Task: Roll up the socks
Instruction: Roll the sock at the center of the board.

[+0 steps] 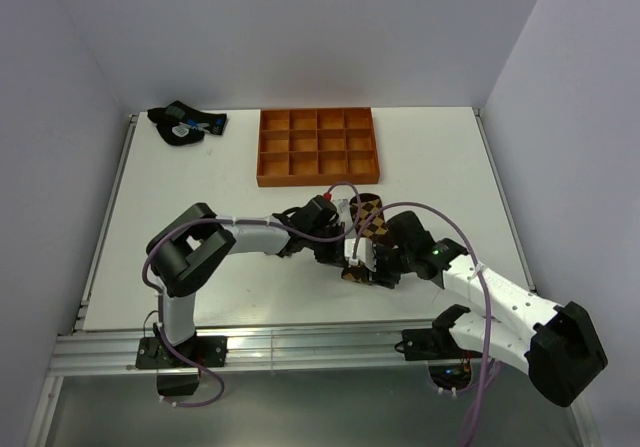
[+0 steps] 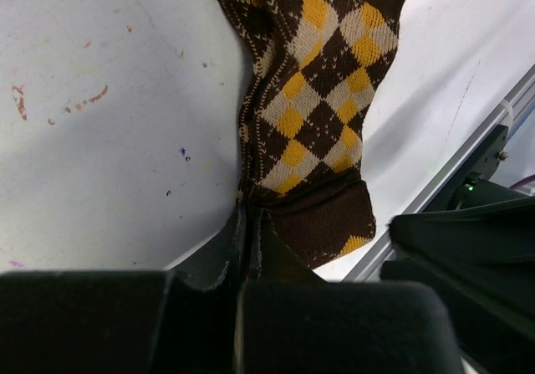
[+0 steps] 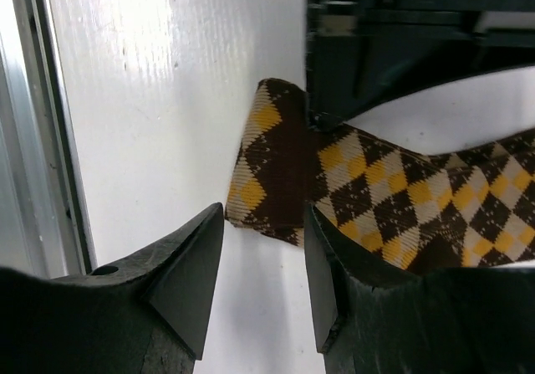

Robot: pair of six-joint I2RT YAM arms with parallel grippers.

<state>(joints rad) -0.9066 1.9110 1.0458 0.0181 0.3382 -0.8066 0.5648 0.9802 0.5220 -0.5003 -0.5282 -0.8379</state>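
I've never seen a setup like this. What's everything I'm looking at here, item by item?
table: one, white, under everything.
tray: one, orange, twelve compartments, far middle of the table.
sock bundle: one, dark with blue and white marks, far left corner.
argyle sock: one, brown with yellow and cream diamonds, lying near the middle between the two arms.
rail: one, silver metal, along the table's near edge.
left arm: one, white and black, reaching in from the near left.
right arm: one, white and black, reaching in from the near right.
left fingers: two, black, shut on the sock's edge.
right fingers: two, black, open, facing the sock's end.
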